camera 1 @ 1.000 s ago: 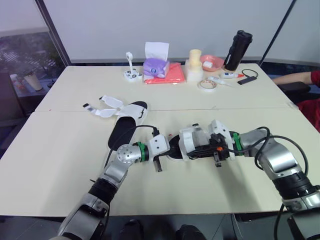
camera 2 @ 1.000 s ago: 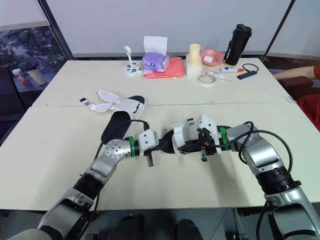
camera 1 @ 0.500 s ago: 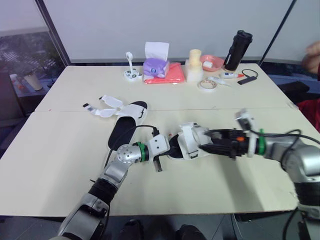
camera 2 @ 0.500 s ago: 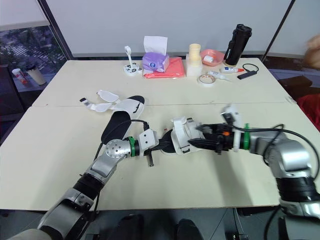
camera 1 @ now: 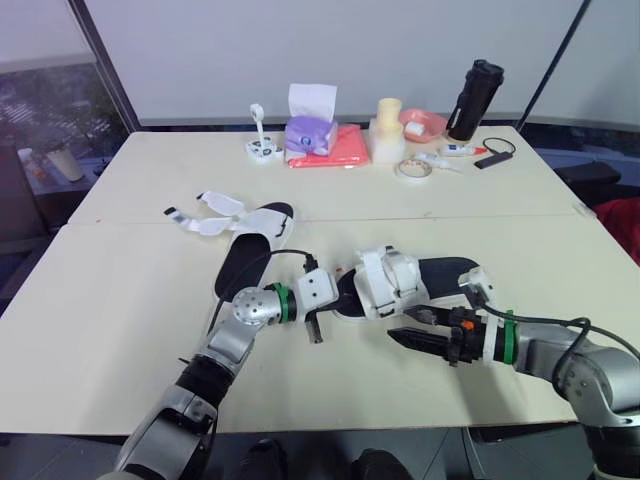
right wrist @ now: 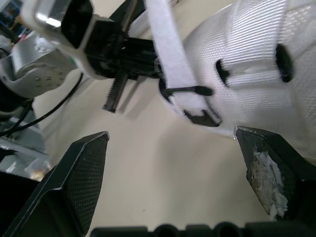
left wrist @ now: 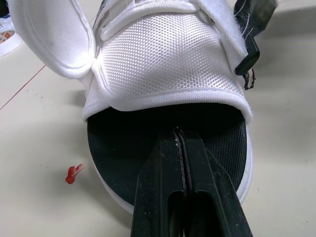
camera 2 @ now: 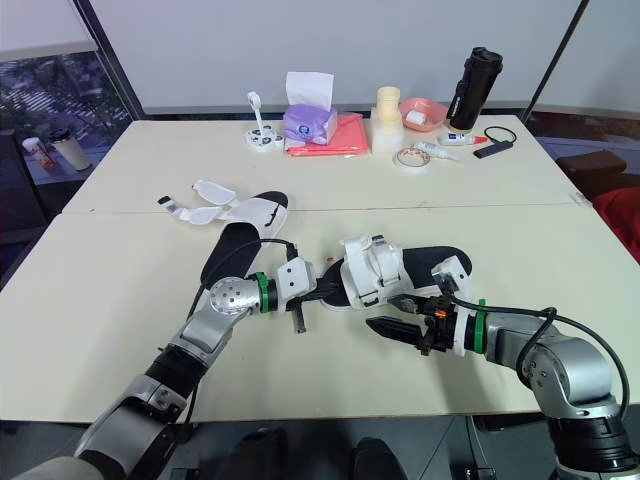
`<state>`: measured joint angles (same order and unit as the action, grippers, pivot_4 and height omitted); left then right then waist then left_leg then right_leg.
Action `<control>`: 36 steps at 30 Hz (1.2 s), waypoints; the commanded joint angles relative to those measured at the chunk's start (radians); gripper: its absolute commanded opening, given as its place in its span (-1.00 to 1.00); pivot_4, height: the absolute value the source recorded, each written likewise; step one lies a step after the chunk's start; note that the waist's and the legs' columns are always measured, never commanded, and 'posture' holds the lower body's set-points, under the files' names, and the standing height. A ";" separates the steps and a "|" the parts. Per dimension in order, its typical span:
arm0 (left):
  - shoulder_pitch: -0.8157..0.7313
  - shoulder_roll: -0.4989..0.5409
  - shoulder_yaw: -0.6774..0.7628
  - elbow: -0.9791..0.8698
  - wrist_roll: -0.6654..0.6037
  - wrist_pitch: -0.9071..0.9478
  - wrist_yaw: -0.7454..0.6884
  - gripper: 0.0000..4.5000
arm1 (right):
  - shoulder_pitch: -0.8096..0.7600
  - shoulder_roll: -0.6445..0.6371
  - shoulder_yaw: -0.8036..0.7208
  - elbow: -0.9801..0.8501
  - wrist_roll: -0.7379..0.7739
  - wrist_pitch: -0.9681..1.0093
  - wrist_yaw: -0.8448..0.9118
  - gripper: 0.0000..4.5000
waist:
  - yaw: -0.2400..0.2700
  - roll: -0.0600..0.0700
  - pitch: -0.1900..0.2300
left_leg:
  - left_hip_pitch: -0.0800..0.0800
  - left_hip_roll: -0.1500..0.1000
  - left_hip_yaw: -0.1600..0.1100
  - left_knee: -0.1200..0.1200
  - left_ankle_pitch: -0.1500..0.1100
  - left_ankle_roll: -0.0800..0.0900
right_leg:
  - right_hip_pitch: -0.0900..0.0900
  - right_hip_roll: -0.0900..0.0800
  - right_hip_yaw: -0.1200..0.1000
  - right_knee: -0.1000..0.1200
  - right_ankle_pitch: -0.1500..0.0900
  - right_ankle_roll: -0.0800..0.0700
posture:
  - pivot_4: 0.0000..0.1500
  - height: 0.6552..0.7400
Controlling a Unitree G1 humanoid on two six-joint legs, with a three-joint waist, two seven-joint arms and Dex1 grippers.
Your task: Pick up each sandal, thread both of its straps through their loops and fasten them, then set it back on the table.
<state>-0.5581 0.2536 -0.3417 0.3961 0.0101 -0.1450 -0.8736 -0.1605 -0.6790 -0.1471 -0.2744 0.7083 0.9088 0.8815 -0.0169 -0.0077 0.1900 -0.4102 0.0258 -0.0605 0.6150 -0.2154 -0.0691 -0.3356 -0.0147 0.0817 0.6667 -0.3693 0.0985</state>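
Observation:
A sandal (camera 1: 392, 284) with a black sole and white straps lies mid-table. My left gripper (camera 1: 342, 294) is shut on the toe edge of its sole (left wrist: 148, 133), the two fingers pinched together. In the right wrist view a white strap (right wrist: 170, 59) runs down to a black loop (right wrist: 200, 116) on the sandal's side. My right gripper (camera 1: 418, 340) hovers open just in front of the sandal, holding nothing, its fingers (right wrist: 81, 177) spread wide. A second sandal (camera 1: 250, 228) lies at the back left with its white straps (camera 1: 205, 214) splayed open.
Along the table's far edge stand a purple tissue box (camera 1: 312, 130), an orange cloth (camera 1: 346, 148), a cream cup stack (camera 1: 389, 128), a pink bowl (camera 1: 425, 123), a tape roll (camera 1: 412, 169) and a black bottle (camera 1: 475, 100). A red sleeve (camera 1: 628, 218) shows at right.
My right gripper let go of the sandal's strap, opened wide and drew back toward the near edge. The left gripper kept its hold on the sole.

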 commanded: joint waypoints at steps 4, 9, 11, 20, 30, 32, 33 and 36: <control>0.021 0.018 -0.012 0.055 0.032 0.022 -0.004 -1.00 | -0.030 0.044 -0.004 -0.005 0.041 -0.011 -0.014 0.97 | -0.002 0.000 0.000 | 0.000 0.000 0.000 0.000 0.000 0.000 | 0.000 0.001 0.000 0.000 0.000 0.000 | 1.00 1.00; 0.033 0.020 -0.014 0.049 0.034 0.026 -0.002 -1.00 | -0.014 0.067 -0.008 -0.041 0.105 0.040 -0.023 0.43 | -0.002 0.000 0.000 | 0.000 0.001 0.000 0.000 0.000 0.000 | 0.000 0.001 0.000 0.000 0.000 0.000 | 1.00 1.00; 0.034 0.019 -0.014 0.049 0.035 0.026 -0.001 -1.00 | -0.009 0.070 -0.004 -0.045 0.105 0.043 -0.030 -0.06 | -0.001 0.000 0.000 | 0.000 0.001 0.000 0.000 0.000 0.000 | 0.000 0.001 0.000 0.000 0.000 0.000 | 1.00 1.00; 0.034 0.015 -0.014 0.054 0.036 0.026 0.008 -1.00 | 0.031 0.013 0.042 -0.055 0.086 0.062 -0.004 -0.99 | 0.000 0.000 0.000 | 0.000 0.001 0.000 0.000 0.000 0.000 | 0.000 0.001 0.000 0.000 0.000 0.000 | 1.00 1.00; 0.031 0.015 -0.014 0.062 0.039 0.021 0.012 -1.00 | 0.203 -0.176 0.136 -0.212 0.079 0.040 0.142 -0.99 | 0.000 -0.001 -0.001 | 0.000 0.001 0.000 0.000 0.000 0.000 | 0.000 0.001 0.000 0.000 0.000 0.000 | 1.00 1.00; 0.031 0.015 -0.015 0.065 0.039 0.020 0.011 -1.00 | 0.235 -0.205 0.132 -0.244 0.088 0.038 0.161 -0.99 | 0.000 -0.002 -0.002 | 0.000 0.000 0.000 0.000 0.000 0.000 | 0.001 0.001 0.000 0.000 0.000 0.000 | 1.00 1.00; 0.030 0.015 -0.016 0.068 0.039 0.018 0.011 -1.00 | 0.246 -0.216 0.130 -0.255 0.090 0.034 0.168 -0.99 | 0.000 -0.003 -0.002 | 0.000 0.001 0.000 0.000 0.000 0.000 | 0.000 0.001 0.000 0.000 0.000 0.000 | 1.00 1.00; 0.027 0.011 -0.018 0.077 0.040 0.013 0.011 -1.00 | 0.240 -0.213 0.090 -0.256 0.122 0.037 0.158 -0.99 | -0.001 -0.003 -0.002 | 0.000 0.001 0.000 0.000 0.000 0.000 | 0.000 0.002 0.000 -0.001 0.000 0.000 | 1.00 1.00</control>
<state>-0.5613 0.2470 -0.3432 0.4091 0.0103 -0.1518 -0.8640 0.0770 -0.8877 -0.0390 -0.4981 0.7837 0.9350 1.0180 -0.0182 -0.0104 0.1881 -0.4099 0.0266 -0.0608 0.6146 -0.2155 -0.0691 -0.3353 -0.0130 0.0816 0.6660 -0.3691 0.0980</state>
